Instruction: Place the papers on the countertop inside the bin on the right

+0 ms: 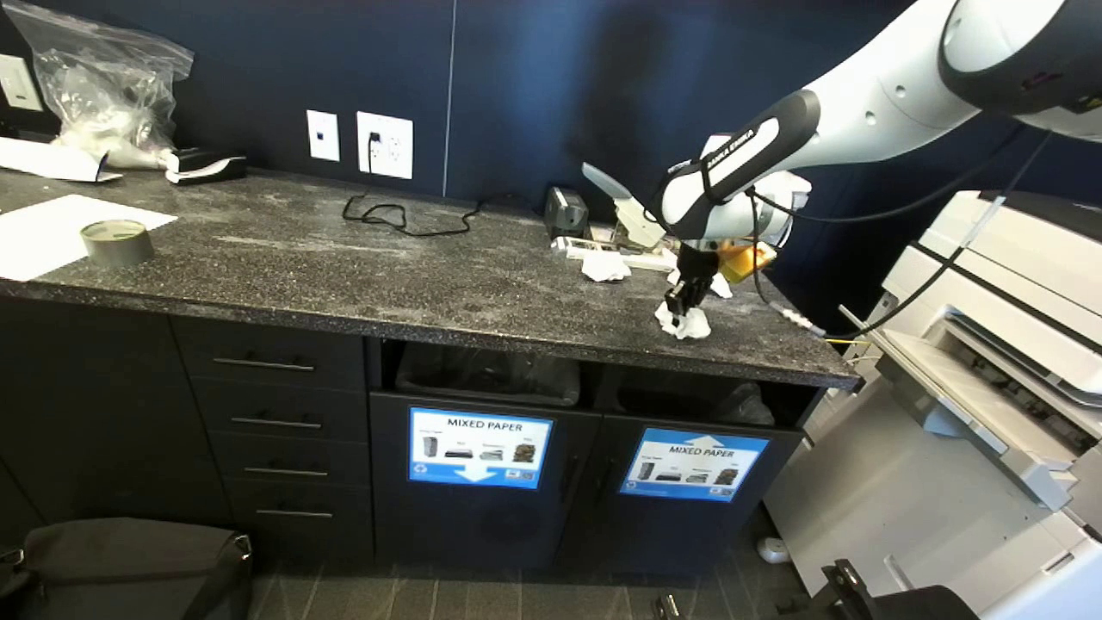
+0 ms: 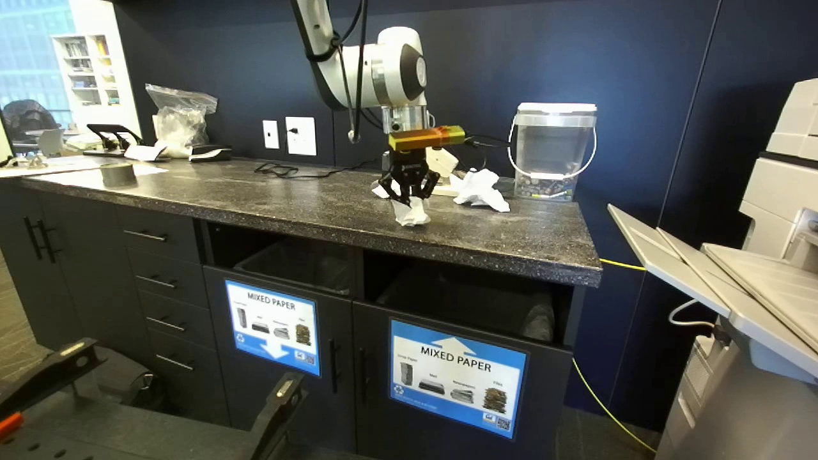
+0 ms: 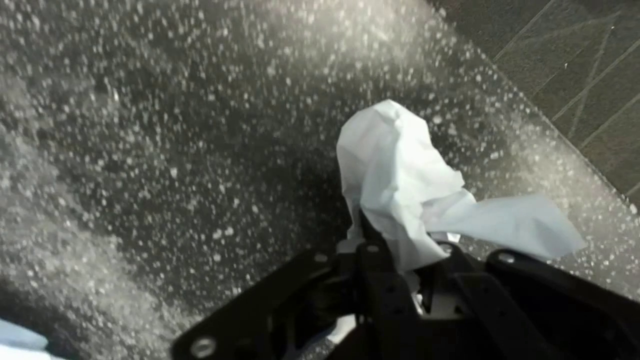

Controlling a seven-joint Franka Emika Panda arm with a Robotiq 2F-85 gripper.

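The dark speckled countertop [image 1: 482, 284] holds several crumpled white papers. My gripper [image 1: 678, 312] points down near the right end, shut on a paper wad [image 1: 691, 325]. In an exterior view the gripper [image 2: 412, 197] has its fingers drawn in on the wad [image 2: 413, 214]. In the wrist view the wad [image 3: 395, 170] sticks out between the fingers [image 3: 410, 250] and hides the tips. I cannot tell whether it touches the stone. A second paper [image 1: 605, 266] lies left, a third paper [image 2: 480, 190] behind right. The right bin [image 2: 377, 390] has an open slot [image 2: 460, 297] below the counter edge.
A twin bin [image 1: 508, 517] with a similar label stands left of it. A lidded clear tub [image 2: 555, 147] and white plastic parts stand at the back. A printer [image 1: 938, 482] stands right of the counter. Tape [image 1: 118, 244], flat sheets [image 1: 73, 224] and a plastic bag [image 1: 112, 95] lie far left.
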